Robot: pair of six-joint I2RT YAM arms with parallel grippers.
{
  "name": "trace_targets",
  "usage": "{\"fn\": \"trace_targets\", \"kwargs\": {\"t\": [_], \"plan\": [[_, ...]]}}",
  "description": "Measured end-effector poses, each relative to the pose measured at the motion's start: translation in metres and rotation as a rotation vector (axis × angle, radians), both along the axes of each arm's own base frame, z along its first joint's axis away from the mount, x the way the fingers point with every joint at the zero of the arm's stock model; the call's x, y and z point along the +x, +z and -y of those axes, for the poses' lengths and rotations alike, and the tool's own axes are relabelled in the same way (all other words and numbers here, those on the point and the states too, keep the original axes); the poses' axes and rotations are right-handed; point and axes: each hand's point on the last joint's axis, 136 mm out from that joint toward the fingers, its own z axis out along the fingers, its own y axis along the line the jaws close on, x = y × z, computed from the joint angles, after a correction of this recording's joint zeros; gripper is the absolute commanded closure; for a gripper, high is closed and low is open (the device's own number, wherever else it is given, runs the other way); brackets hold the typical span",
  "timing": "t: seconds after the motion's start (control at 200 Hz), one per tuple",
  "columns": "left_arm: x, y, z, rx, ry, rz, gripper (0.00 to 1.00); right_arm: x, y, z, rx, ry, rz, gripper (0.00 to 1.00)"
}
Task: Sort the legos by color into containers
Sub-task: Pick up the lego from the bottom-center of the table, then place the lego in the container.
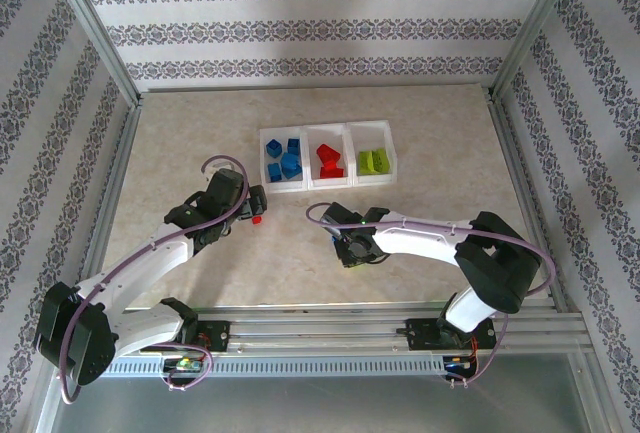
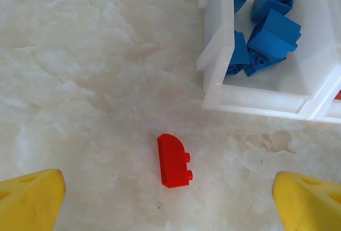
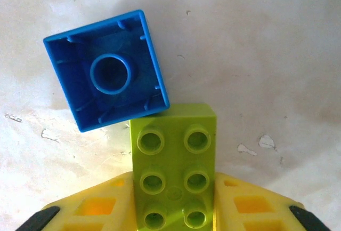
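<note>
Lime brick (image 3: 173,161) gripped in right claw (image 3: 173,191) (blue brick (image 3: 106,71) touching); left claw (image 2: 168,188) open.

Three bins (image 1: 345,125), about twelve bricks (image 2: 173,160)

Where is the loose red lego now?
In the left wrist view the red lego lies on the table ahead of the left gripper's open jaws, just short of the bin holding blue legos.
</note>
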Motion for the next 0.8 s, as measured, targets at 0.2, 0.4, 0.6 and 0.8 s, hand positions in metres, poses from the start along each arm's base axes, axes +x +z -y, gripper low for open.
{"fn": "trace_targets", "kwargs": {"t": [0.2, 0.4, 0.6, 0.8], "plan": [[0.001, 0.001, -0.002, -0.006, 0.013, 0.002, 0.00, 0.002, 0.010, 0.005, 0.002, -0.032, 0.028, 0.75], [0.001, 0.000, -0.004, -0.007, 0.020, 0.001, 0.00, 0.011, 0.030, 0.017, 0.022, -0.089, 0.077, 0.76], [-0.002, 0.002, -0.006, -0.012, 0.022, 0.007, 0.00, 0.037, 0.068, 0.039, 0.100, -0.196, 0.173, 0.75], [-0.003, 0.002, -0.006, -0.014, 0.021, 0.009, 0.00, 0.075, 0.108, 0.068, 0.162, -0.312, 0.278, 0.74]]}}
